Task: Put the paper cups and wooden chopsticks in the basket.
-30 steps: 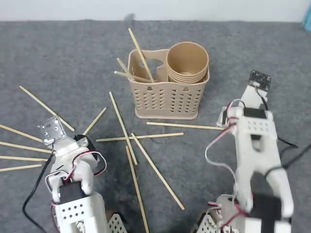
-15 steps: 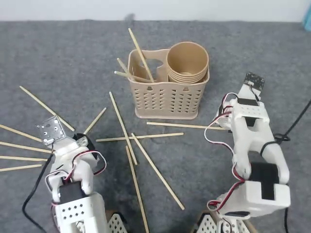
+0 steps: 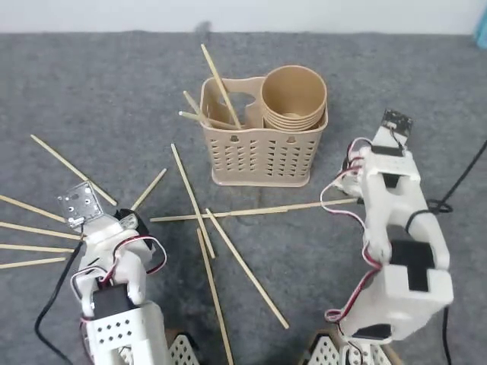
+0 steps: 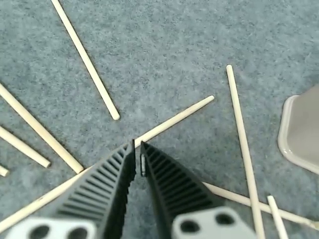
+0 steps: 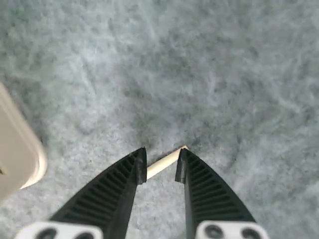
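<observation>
The beige basket stands at the middle back, with stacked paper cups in its right half and a few chopsticks leaning in its left half. Several wooden chopsticks lie on the grey carpet. My right gripper is open low over the carpet, right of the basket. The tip of one chopstick lies crosswise between its fingers. My left gripper is shut and empty at the front left, its tips over a chopstick.
Loose chopsticks fan out at the left edge and cross in front of the basket. A basket corner shows beside each gripper. Bare carpet lies at the back left and right.
My right arm has come down to the carpet by the basket. The chopstick at its fingers has swung, its far end moving toward the front. The left arm has kept still.
</observation>
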`<action>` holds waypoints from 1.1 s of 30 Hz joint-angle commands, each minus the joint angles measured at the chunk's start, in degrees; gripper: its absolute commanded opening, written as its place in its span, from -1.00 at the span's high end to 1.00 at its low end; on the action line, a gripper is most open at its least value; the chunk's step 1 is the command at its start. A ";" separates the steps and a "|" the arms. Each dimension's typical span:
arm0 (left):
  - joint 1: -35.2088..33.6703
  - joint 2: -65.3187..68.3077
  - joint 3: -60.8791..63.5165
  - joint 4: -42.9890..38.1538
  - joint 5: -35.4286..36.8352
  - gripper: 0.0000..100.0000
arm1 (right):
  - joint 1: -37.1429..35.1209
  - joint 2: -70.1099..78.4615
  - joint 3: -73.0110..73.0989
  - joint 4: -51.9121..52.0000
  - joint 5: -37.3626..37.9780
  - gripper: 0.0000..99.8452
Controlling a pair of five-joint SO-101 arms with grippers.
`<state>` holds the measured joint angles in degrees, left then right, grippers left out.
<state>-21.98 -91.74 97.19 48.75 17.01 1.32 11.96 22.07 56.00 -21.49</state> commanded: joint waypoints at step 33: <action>0.35 -0.62 -0.22 -1.76 -0.62 0.98 | 1.71 10.68 -18.29 18.42 -1.05 0.73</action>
<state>-21.98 -91.74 97.19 48.75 17.10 2.55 22.77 6.77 73.41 -21.58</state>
